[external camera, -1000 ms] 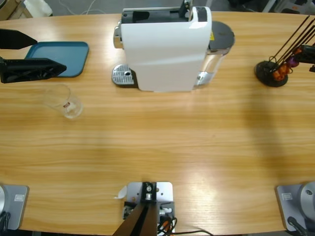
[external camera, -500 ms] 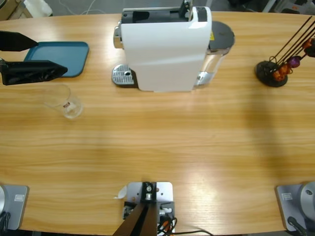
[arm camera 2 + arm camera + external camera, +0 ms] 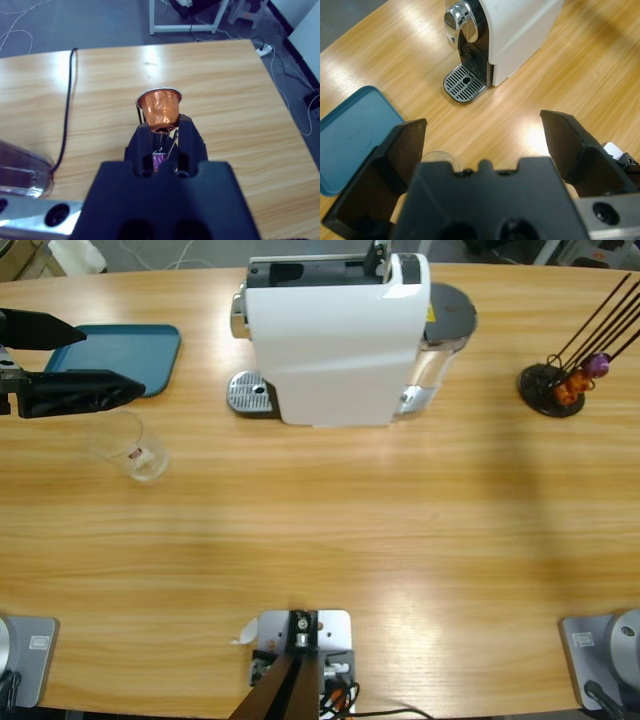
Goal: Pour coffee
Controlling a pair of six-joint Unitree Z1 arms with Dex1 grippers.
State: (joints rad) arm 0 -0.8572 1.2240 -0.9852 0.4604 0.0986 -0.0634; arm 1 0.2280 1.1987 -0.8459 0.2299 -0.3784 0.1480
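A clear drinking glass (image 3: 128, 446) with a small red mark on its wall stands upright on the wooden table (image 3: 320, 540), near the left edge; whether it holds any coffee cannot be told. Just above it hangs the left gripper (image 3: 88, 362), its two black wedge-shaped jaws spread wide apart, one of them over the flat teal tray (image 3: 140, 350) with rounded corners. The glossy white coffee machine (image 3: 335, 340) stands at the back, with a chrome spout and a perforated round metal drip grate (image 3: 250, 393). Far right, a black wire capsule stand (image 3: 552, 385) carries orange and purple capsules. In the right wrist view, the right gripper (image 3: 162, 132) is clamped on a crinkled orange foil capsule (image 3: 160, 109), above grey floor with cables beyond the table
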